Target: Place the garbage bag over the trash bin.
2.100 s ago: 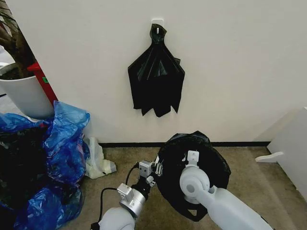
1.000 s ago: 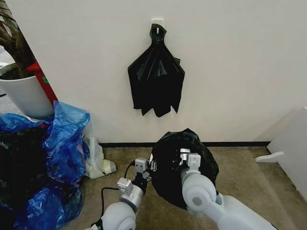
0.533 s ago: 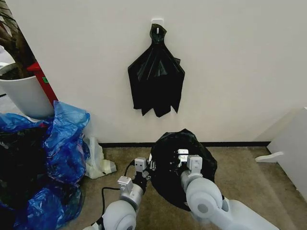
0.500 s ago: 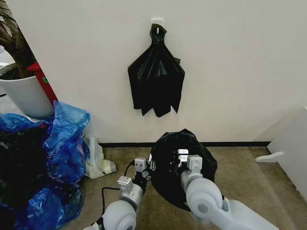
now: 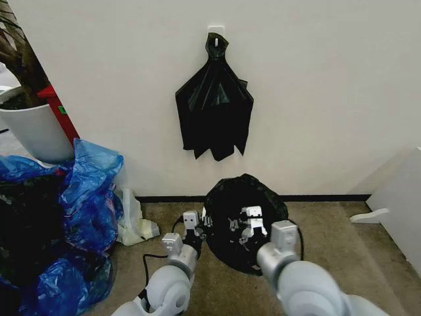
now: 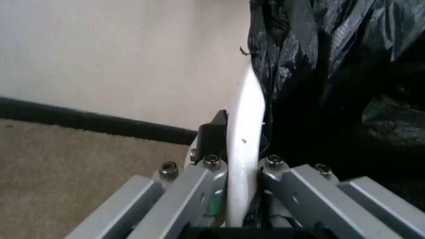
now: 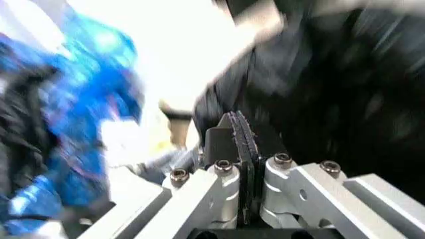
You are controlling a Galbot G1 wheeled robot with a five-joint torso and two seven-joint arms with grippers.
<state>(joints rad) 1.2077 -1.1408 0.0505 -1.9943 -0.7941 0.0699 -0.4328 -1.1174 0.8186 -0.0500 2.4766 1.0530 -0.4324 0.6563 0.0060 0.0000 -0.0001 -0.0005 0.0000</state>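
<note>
The garbage bag (image 5: 230,197), glossy black, lines the trash bin on the carpet by the wall, its mouth open. In the left wrist view the trash bin (image 6: 244,109) shows as a cream-white rim edge beside black film (image 6: 332,74). My left gripper (image 5: 197,222) is at the bin's left side; its jaws (image 6: 236,144) are shut on that rim. My right gripper (image 5: 252,220) is over the middle of the bag. Its pads (image 7: 242,132) are pressed together, with nothing between them; that view is blurred.
A fan-shaped bunch of black bags (image 5: 214,112) hangs from a wall hook above. Blue plastic bags (image 5: 85,197) pile up at the left below a white plant pot (image 5: 33,128). A pale bag (image 5: 135,227) lies by the skirting. White furniture (image 5: 401,191) stands at the right.
The right arm has lifted and drawn back from the wall. The bagged bin has shifted left and away, looking smaller and rounder. The right gripper has risen off the bag.
</note>
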